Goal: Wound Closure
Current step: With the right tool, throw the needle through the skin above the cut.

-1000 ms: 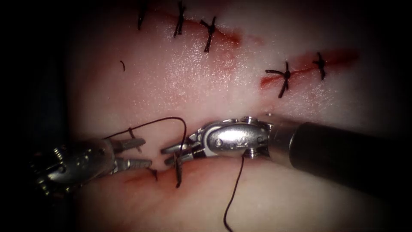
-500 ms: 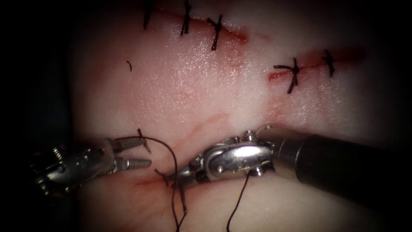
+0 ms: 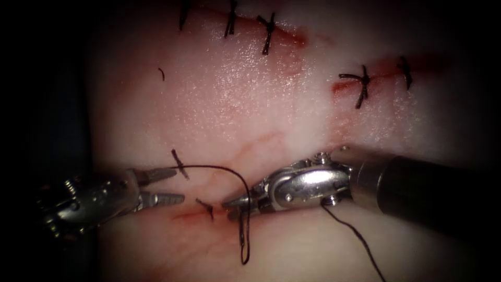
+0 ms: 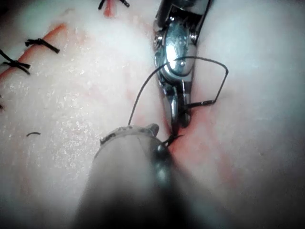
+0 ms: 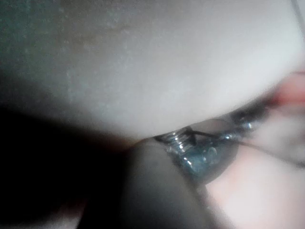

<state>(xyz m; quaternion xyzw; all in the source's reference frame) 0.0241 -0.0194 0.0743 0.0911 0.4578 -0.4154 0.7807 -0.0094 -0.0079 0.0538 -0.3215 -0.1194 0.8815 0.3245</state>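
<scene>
The tissue [image 3: 235, 109] has a short red cut [image 3: 188, 214] low in the endoscope view, with a dark stitch [image 3: 206, 208] in it. My left tool [image 3: 160, 186] lies just left of the cut, its jaws spread with nothing between them. A thread tail [image 3: 179, 163] crosses its upper jaw tip. From there the thread [image 3: 229, 169] arcs right to my right tool [image 3: 235, 202], whose jaws are shut on it just right of the stitch. A loop of thread [image 3: 244, 245] hangs below those jaws. In the left wrist view the right tool [image 4: 175, 117] pinches the thread [image 4: 220, 83] at the cut.
Two other cuts lie further back, one [image 3: 271, 31] with several tied stitches and one [image 3: 365, 78] with two. A loose thread scrap [image 3: 162, 74] lies on the tissue at the left. A second strand [image 3: 360, 245] trails from under the right tool's wrist.
The right tool's jaws have stayed closed on the thread and drawn back rightwards. The arc from the left tool has stretched out. The left tool has held still.
</scene>
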